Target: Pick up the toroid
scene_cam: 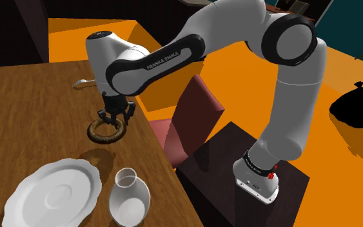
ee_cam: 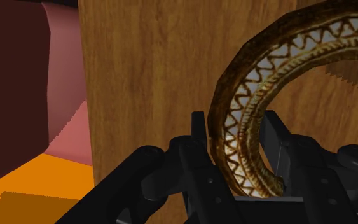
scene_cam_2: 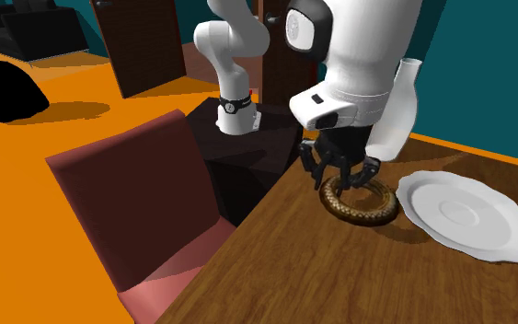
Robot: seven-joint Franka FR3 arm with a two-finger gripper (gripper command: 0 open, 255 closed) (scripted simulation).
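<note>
The toroid (scene_cam: pixel 102 135) (scene_cam_2: pixel 367 214) is a brown ring with a pale zigzag pattern, lying on the wooden table (scene_cam: pixel 31 103) (scene_cam_2: pixel 339 276) close to the edge by the chair. My black gripper (scene_cam: pixel 113 122) (scene_cam_2: pixel 342 182) points straight down onto the part of its rim nearest that edge. In the wrist view the ring's band (ee_cam: pixel 234 95) runs between the two fingers, which press against its inner and outer sides; the gripper (ee_cam: pixel 234 121) is shut on it. Most of the ring still seems to rest on the wood.
A white scalloped plate (scene_cam: pixel 56 193) (scene_cam_2: pixel 464 216) and a white vase (scene_cam: pixel 128 193) (scene_cam_2: pixel 397 110) stand on the table near the ring. A red chair (scene_cam: pixel 186 116) (scene_cam_2: pixel 146 202) sits against the table edge. A small pale utensil (scene_cam: pixel 83 82) lies farther back.
</note>
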